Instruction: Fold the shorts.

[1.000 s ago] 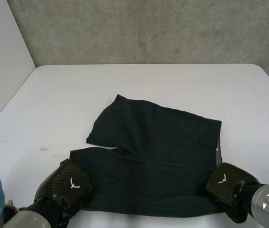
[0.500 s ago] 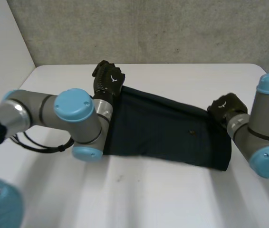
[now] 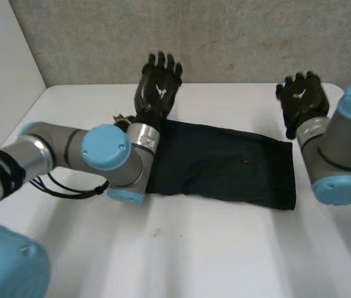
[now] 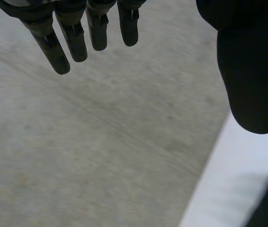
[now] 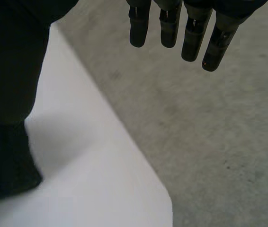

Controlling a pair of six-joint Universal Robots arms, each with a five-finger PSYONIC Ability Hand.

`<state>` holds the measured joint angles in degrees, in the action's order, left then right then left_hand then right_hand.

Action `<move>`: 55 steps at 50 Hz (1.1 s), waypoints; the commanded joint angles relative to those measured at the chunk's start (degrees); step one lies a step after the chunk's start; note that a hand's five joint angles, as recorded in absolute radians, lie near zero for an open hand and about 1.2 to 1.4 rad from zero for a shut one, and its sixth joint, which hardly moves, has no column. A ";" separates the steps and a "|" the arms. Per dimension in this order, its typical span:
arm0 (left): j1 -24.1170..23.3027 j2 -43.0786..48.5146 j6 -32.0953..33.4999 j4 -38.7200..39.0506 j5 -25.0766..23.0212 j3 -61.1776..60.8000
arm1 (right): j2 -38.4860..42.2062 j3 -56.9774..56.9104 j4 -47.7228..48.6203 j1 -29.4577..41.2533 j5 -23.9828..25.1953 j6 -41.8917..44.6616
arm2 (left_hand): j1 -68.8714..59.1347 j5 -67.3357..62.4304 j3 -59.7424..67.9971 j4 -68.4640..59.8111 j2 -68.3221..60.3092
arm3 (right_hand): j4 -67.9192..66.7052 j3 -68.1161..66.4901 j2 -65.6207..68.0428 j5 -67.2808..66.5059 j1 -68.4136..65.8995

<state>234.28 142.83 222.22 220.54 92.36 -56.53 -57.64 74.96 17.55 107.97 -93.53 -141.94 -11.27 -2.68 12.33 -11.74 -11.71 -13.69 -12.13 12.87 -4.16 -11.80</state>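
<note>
Both hands have come up off the cloth since half a second ago. Your left hand (image 3: 158,90) now hangs over the far edge of the white table (image 3: 213,248), in front of the grey concrete wall (image 3: 225,37). Your right hand (image 3: 302,99) hangs by the table's far right corner. Neither one holds anything. In the left wrist view you see the fingers (image 4: 58,52) straight and loosely spread, with the thumb well apart. Same deal with the right hand's fingers (image 5: 191,33).

The dark navy fabric shorts (image 3: 225,164) lie flat, folded into one long band across the table's far half. Your left arm crosses over their left end, and their right end sits just below the right hand.
</note>
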 commanded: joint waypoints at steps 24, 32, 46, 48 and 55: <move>-1.20 -35.78 -39.76 -22.70 4.32 -44.28 | -12.68 29.54 -5.59 -8.83 16.01 -21.28 | 0.38 1.79 -1.44 0.85 0.82 | -3.62 -5.19 4.45 -3.16 -5.52; 0.12 -35.87 -39.76 -20.94 4.41 -45.07 | -5.03 27.08 -3.84 -8.39 14.87 -20.75 | 0.71 2.13 -1.78 1.19 1.16 | -15.70 -17.27 16.53 -15.24 -17.60; 0.12 -38.15 -39.85 -20.50 4.50 -46.65 | -13.10 26.90 -3.48 -12.95 14.51 -19.78 | 0.88 2.29 -1.94 1.36 1.33 | -66.31 -67.87 67.13 -65.84 -68.20; 0.12 -38.68 -39.85 -20.50 4.50 -46.65 | -15.12 27.25 -4.18 -14.88 15.21 -18.56 | 0.88 2.30 -1.95 1.36 1.33 | -66.31 -67.87 67.13 -65.84 -68.20; 0.47 -39.74 -39.85 -20.59 4.50 -47.26 | -17.95 23.75 -12.96 -20.87 19.43 -1.88 | 1.05 2.46 -2.11 1.53 1.50 | -66.31 -67.87 67.13 -65.84 -68.20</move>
<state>234.42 103.96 182.38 200.02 96.87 -103.33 -73.42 101.60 11.85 91.46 -77.20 -157.35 -11.27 -2.68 12.33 -11.74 -11.58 -68.27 -68.09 66.08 -55.30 -48.35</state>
